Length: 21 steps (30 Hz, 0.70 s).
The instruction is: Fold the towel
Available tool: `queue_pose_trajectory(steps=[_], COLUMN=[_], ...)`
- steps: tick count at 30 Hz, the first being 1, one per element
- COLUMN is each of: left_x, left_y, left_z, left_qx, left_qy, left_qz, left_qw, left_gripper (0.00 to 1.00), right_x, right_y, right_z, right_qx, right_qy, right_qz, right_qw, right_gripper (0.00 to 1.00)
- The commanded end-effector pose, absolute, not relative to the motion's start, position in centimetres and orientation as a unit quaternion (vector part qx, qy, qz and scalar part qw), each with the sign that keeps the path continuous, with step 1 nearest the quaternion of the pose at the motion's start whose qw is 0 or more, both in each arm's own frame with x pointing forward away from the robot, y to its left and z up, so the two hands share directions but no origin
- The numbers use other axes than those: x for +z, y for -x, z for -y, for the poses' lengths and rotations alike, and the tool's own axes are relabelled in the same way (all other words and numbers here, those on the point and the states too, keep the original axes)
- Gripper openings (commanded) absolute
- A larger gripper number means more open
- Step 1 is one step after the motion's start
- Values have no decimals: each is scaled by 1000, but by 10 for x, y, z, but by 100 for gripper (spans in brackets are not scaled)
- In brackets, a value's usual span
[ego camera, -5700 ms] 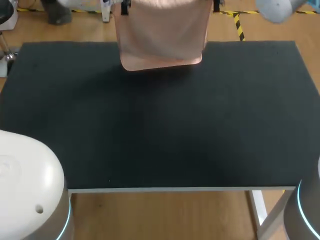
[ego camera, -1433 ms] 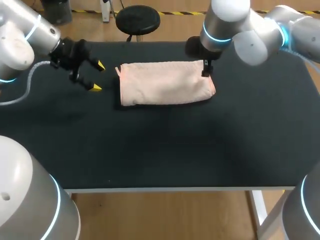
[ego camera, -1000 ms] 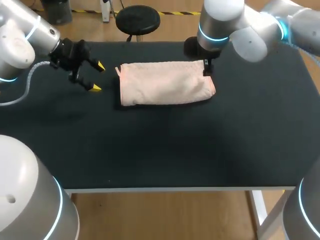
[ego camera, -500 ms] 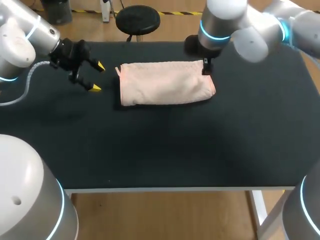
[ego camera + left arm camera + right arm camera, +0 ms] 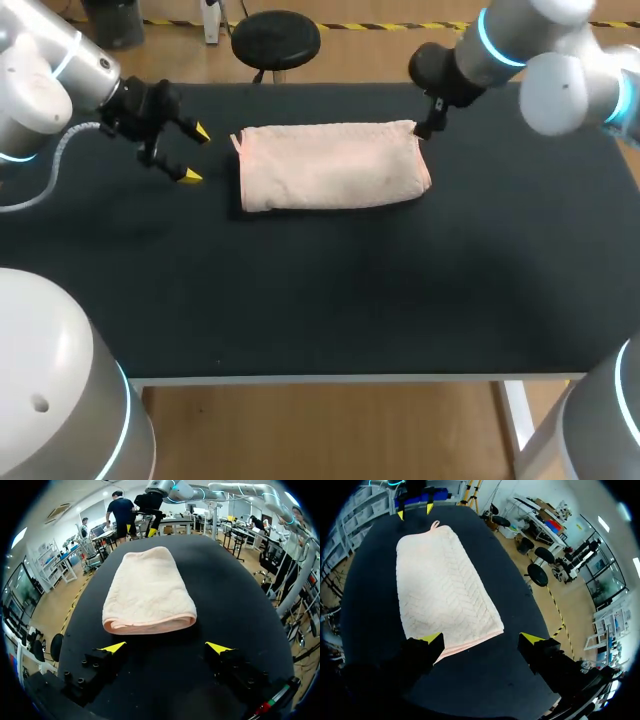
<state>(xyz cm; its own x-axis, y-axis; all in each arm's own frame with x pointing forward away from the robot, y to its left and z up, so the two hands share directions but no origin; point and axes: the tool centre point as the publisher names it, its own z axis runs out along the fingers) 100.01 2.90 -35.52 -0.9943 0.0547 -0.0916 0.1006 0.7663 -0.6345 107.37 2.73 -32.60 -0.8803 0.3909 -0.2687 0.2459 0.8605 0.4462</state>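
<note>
Towel (image 5: pixel 330 165) position in the head view: flat on the far half of the table (image 5: pixel 350 290), already doubled into a compact oblong, one short end toward each arm. Left pincer (image 5: pixel 196 154) stands just beside the towel's left end, fingers spread and apart from the cloth; right pincer (image 5: pixel 426 127) sits at the far right corner, its yellow tips hidden in this view. Left wrist view: left pincer (image 5: pixel 166 647) is released and holds nothing, with the towel (image 5: pixel 150 590) directly ahead of the fingers, its rounded folded edge nearest and clear of both tips. Right wrist view: right pincer (image 5: pixel 482 639) is likewise released and empty; one fingertip lies at the near corner of the towel (image 5: pixel 442 587), contact not determinable, while the other stands over bare table. Assessment: at least one fold appears complete, and the step in hand is positioning for a further fold or release. A further fold would call for one pincer to descend on a short end, clamp all layers together, and carry that end over to the opposite end, keeping the edges aligned.
</note>
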Motion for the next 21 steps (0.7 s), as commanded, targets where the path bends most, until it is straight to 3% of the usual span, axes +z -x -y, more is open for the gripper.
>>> queue_pose_trajectory(steps=[1, 13, 21], left_x=[-356, -356, -356], left_y=[-1000, -1000, -1000], left_z=[-29, -29, -29], left_qx=[-340, -340, -340], left_qy=[-42, -42, -42], left_qz=[-939, -939, -939], left_qw=[34, 34, 34], left_gripper=[100, 100, 100], right_x=[-321, -333, -362], right_y=[-1068, -1064, -1065], right_z=[-15, 3, -12], right_qx=[398, 471, 472], right_qy=[-361, -570, -601], right_qz=[-840, -665, -613], right_qw=[75, -101, -199], right_gripper=[100, 100, 100])
